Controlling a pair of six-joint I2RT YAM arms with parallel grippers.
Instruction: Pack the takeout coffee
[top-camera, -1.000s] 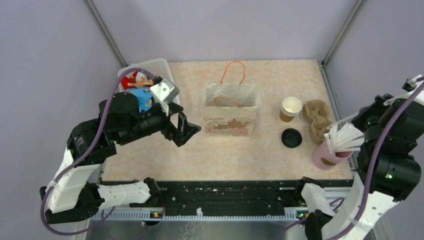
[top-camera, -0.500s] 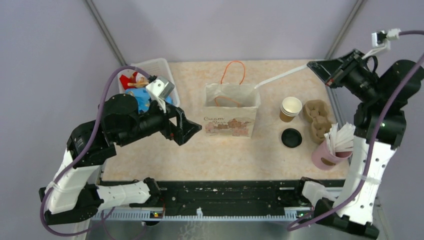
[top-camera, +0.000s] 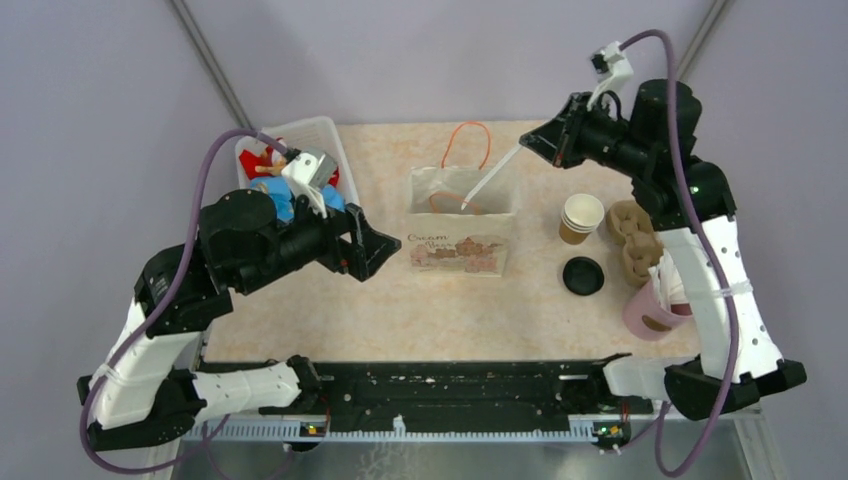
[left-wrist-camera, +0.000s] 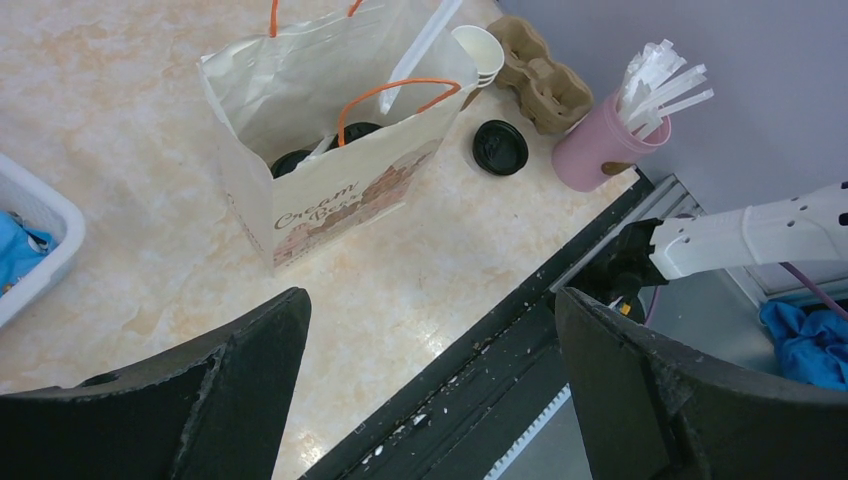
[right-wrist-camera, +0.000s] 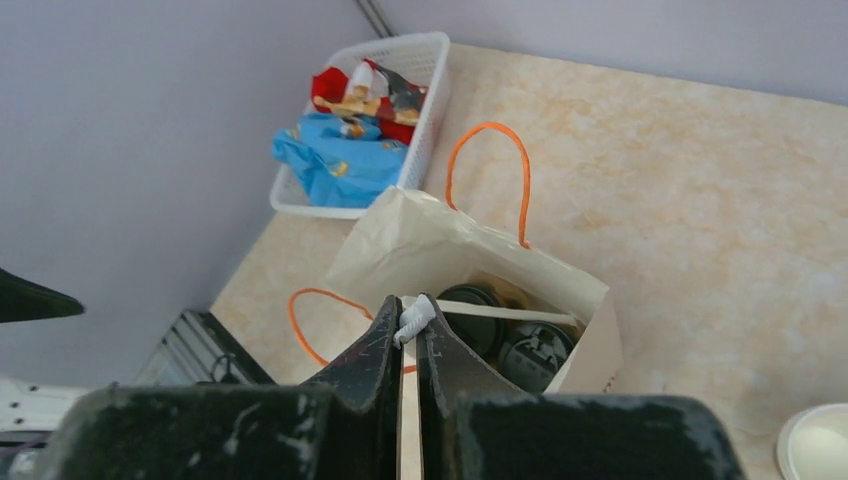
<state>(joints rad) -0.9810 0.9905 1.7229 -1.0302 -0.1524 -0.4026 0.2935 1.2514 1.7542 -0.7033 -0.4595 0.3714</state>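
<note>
Top: L pincer (top-camera: 375, 255) spread wide, just left of paper bag (top-camera: 462, 238); R pincer (top-camera: 528, 142) above bag's right rear, pressed together on white stick (top-camera: 490, 178) slanting into bag; L wrist: two lidded cups (left-wrist-camera: 296, 160) sat inside bag; R wrist: R pincer pinched stick above bag, cups below.
</note>
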